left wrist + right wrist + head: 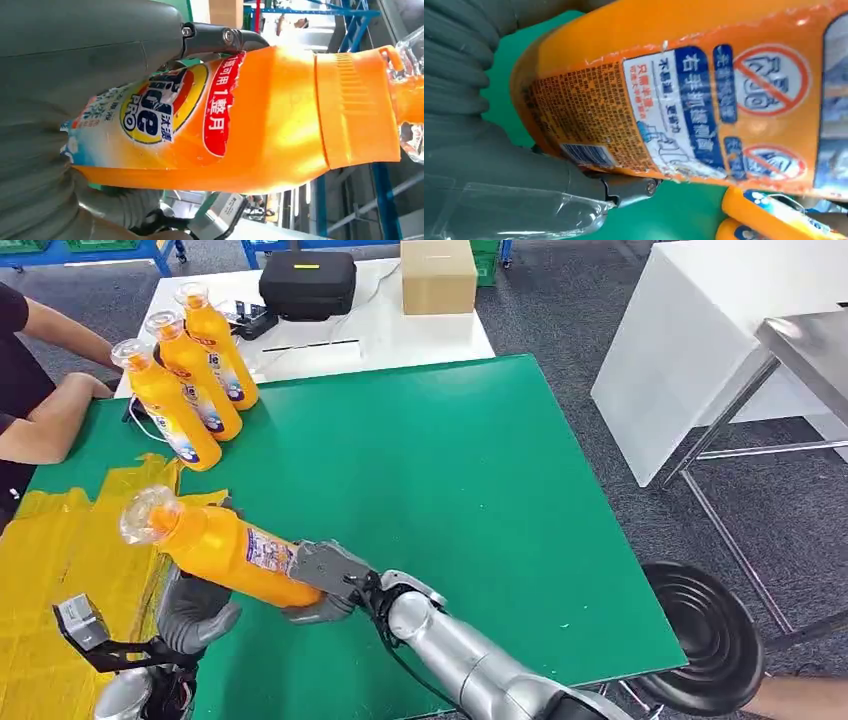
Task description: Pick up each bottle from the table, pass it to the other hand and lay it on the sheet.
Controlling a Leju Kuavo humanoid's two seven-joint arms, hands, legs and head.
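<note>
Head view, near to far: left robot hand [195,612] open, right robot hand [325,580] grasping one orange plastic detergent bottle [225,548], held above green worktop [450,470] beside crumpled yellow sheet [60,550]. Handover under way; next, left hand must close on the bottle before right lets go. Farther: three upright orange bottles [190,375].

Right hand [325,580] gripping, left hand [192,612] cupped beneath, arms converging low
</note>
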